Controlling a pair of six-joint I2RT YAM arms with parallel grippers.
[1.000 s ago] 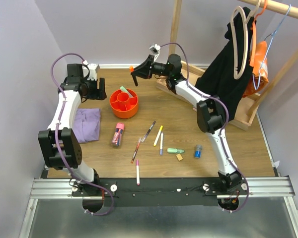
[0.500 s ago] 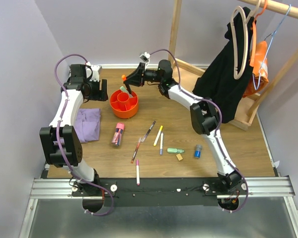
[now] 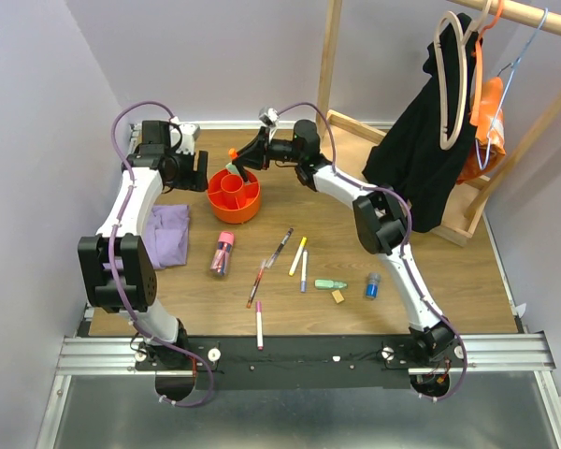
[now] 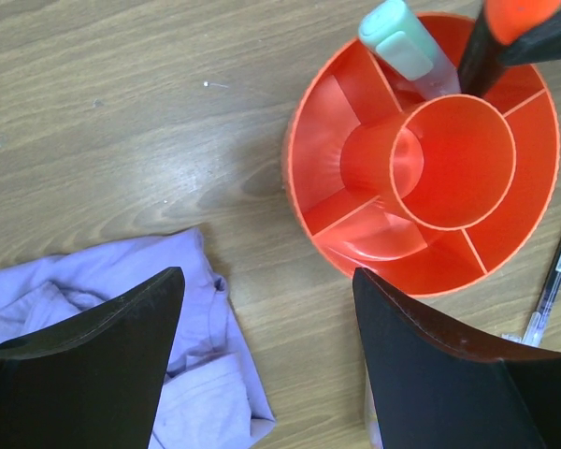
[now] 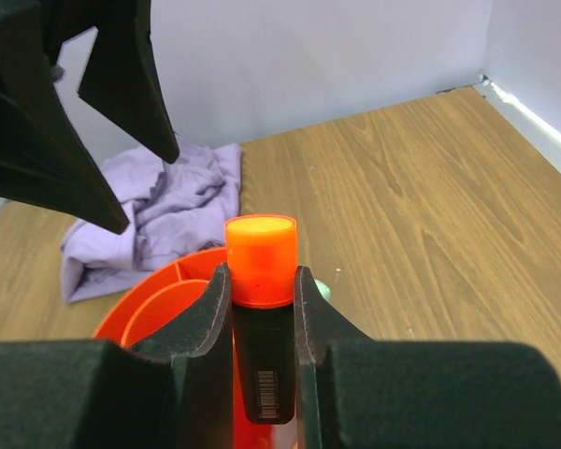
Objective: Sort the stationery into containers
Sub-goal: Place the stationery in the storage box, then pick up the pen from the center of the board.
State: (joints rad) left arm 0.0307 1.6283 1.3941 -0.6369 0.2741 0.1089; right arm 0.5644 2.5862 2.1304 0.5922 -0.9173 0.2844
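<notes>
The round orange tub (image 3: pixel 234 196) stands on the wooden table; in the left wrist view (image 4: pixel 421 150) a green-capped highlighter (image 4: pixel 407 47) leans in its back compartment. My right gripper (image 3: pixel 244 161) is shut on an orange-capped black highlighter (image 5: pixel 260 262), held upright over the tub's back compartment (image 5: pixel 159 299), next to the green one. My left gripper (image 3: pixel 202 173) is open and empty, just left of the tub, above the purple cloth's edge (image 4: pixel 122 309). Loose on the table: a clear pink-capped tube (image 3: pixel 222 253), pens (image 3: pixel 280 248), a green highlighter (image 3: pixel 331 283), a tan eraser (image 3: pixel 338 296), a blue cylinder (image 3: pixel 372 285).
The folded purple cloth (image 3: pixel 164 234) lies left of the tub. A wooden rack (image 3: pixel 337 56) with a black garment (image 3: pixel 425 131) and hangers stands at the back right. A pink pen (image 3: pixel 259 325) lies near the front edge. Walls close the left and back sides.
My right gripper has carried the orange-capped highlighter left and down to the tub's back compartment. My left gripper has moved right, closer to the tub.
</notes>
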